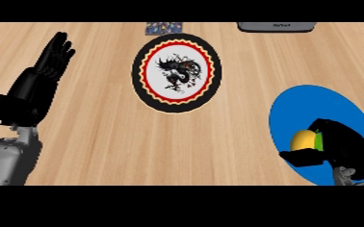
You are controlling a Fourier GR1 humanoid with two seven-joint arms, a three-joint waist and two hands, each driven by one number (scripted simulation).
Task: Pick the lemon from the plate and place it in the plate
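Currently, head view: my right hand [332, 146] curls around the lemon [304, 140] (yellow, mostly visible) on the blue plate [305, 101] at lower right, so I judge the pick underway. Next: lift and carry to the patterned plate [177, 72] at upper centre. My left hand [44, 74] rests open at left.

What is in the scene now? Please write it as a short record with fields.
surface: wooden counter
source plate: blue plate, at the right
target plate: patterned plate with black rim, in the centre, nothing on it
lemon: lemon, over the blue plate
right hand: right hand, curled round the lemon
left hand: left hand, open, resting at the left, fingers up
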